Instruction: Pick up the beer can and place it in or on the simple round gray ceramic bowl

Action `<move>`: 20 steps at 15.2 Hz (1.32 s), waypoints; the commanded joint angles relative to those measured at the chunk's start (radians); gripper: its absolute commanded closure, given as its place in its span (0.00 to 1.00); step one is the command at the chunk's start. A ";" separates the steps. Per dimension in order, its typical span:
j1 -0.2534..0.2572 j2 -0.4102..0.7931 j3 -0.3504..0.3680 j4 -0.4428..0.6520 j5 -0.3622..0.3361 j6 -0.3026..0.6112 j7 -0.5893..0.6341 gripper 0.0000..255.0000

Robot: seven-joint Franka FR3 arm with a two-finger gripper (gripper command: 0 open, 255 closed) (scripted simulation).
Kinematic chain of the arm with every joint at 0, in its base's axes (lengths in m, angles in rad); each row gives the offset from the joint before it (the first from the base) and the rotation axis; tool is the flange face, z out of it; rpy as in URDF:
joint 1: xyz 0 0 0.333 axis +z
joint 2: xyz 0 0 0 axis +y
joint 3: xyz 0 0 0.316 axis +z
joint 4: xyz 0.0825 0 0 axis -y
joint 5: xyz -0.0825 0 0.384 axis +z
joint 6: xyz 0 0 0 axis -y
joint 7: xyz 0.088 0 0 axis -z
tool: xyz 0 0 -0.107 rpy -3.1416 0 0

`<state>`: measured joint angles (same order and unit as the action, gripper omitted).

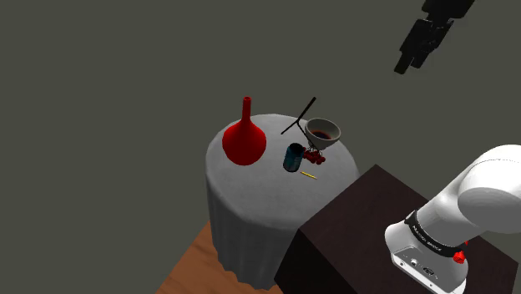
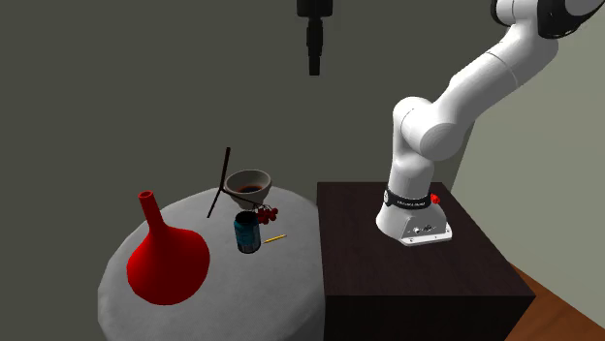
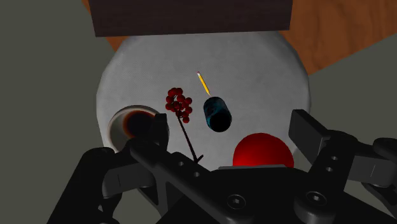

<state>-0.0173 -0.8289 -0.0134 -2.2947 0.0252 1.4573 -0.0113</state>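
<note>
While one can [image 1: 294, 157] stands, one bowl [image 1: 322, 143] sits near.

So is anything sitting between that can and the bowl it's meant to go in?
Yes: a sprig of dark red berries lies between the can and the bowl. Its stem stands tall, so a lifted can should probably pass high over it.

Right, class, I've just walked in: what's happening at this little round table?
A white robot arm is set to move the dark blue can into the bowl, but nothing is held yet. Its end effector hangs open, high above the round table. The can stands on the table beside the bowl, apart from it, with red berries between them and a red vase nearby.
</note>
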 commanded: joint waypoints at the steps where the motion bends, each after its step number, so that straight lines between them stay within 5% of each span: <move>1: 0.000 0.000 0.000 0.000 0.000 0.000 0.000 0.00; 10: 0.015 0.118 0.034 -0.203 0.015 0.323 0.013 0.00; 20: 0.030 0.402 0.073 -0.297 0.023 0.704 0.031 0.00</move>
<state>0.0122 -0.4600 0.0563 -2.5837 0.0482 2.1181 0.0184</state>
